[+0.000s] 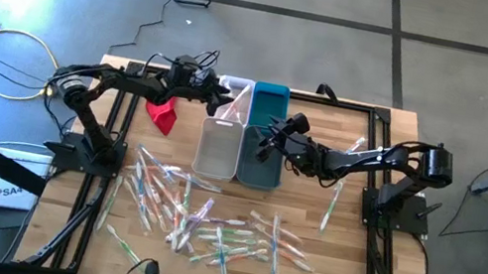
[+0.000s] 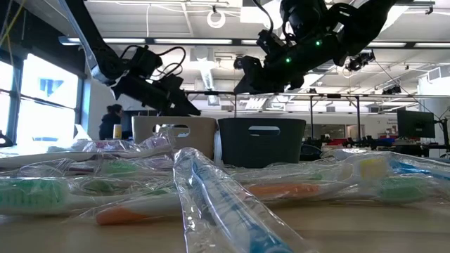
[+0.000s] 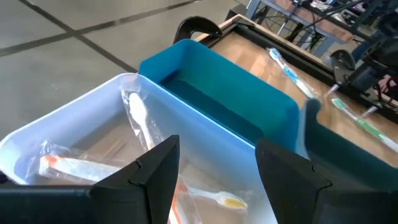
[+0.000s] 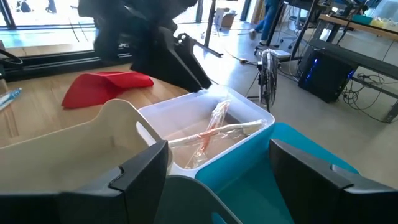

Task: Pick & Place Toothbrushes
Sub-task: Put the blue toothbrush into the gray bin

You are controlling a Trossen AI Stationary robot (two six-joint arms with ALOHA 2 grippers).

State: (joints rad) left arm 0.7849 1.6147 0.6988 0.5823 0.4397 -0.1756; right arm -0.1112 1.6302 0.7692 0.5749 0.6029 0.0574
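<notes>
Toothbrushes — scattered on wooden table

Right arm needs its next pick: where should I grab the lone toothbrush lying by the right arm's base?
Take the toothbrush mid-handle, coming straight down with the right gripper, fingers closing across its width. It lies flat, running front to back, apart from the pile, so its long sides look clear.

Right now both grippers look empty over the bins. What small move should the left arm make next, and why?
Probably pull the left gripper back from the white bin toward the pile of toothbrushes on the table's near half. Its fingers are open and empty above the bin, where wrapped brushes already lie. The right gripper, also open, hangs over the dark teal bin.
</notes>
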